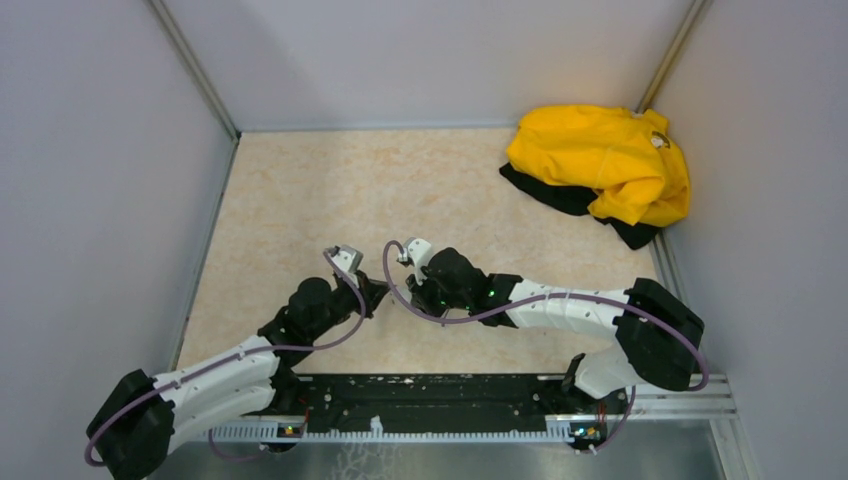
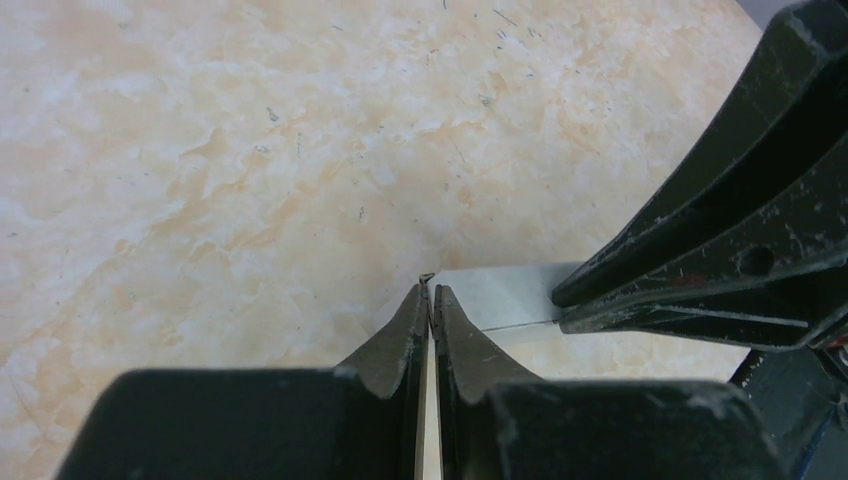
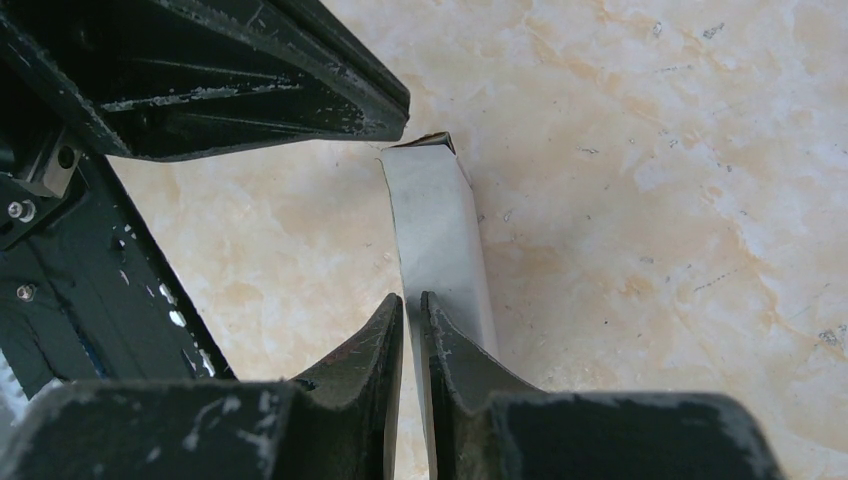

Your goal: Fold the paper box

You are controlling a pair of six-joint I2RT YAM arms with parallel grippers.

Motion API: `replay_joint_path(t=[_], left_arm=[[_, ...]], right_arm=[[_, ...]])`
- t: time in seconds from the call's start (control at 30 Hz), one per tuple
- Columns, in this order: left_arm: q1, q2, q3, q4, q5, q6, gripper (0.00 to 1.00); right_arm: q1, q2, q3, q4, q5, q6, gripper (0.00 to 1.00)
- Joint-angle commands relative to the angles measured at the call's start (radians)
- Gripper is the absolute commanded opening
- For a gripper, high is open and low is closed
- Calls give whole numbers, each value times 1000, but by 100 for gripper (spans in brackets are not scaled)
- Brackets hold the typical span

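Observation:
The paper box shows as a pale grey-white folded cardboard strip, held just above the marble-patterned tabletop between both grippers. In the left wrist view my left gripper [image 2: 431,296] is shut on one thin edge of the paper box [image 2: 500,294], with the right gripper's fingers [image 2: 720,260] on its other end. In the right wrist view my right gripper [image 3: 412,305] is shut on the box [image 3: 432,225], and the left gripper's fingers [image 3: 250,80] meet its far end. From above, the left gripper [image 1: 372,295] and right gripper [image 1: 402,290] are close together, with a pale bit of the box showing in the small gap between them.
A crumpled yellow garment [image 1: 610,165] over something black lies in the far right corner. Grey walls [image 1: 100,200] enclose the table on three sides. The black mounting rail [image 1: 430,400] runs along the near edge.

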Motion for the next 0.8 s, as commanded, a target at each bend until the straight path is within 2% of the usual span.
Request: replay_joint_path(t=[0.0,0.13,0.77], left_arm=[[-5,41,66,-78,-38,27,10],[-16,80,72,-70,-48,17,9],[-27,-53,130,-150,-34,60,12]], right_arm=[[-7,36,-62,-203,25,-7,12],[-8,30,-65,-202,25,-4,12],[-8,36,-64,-200,3,-3,12]])
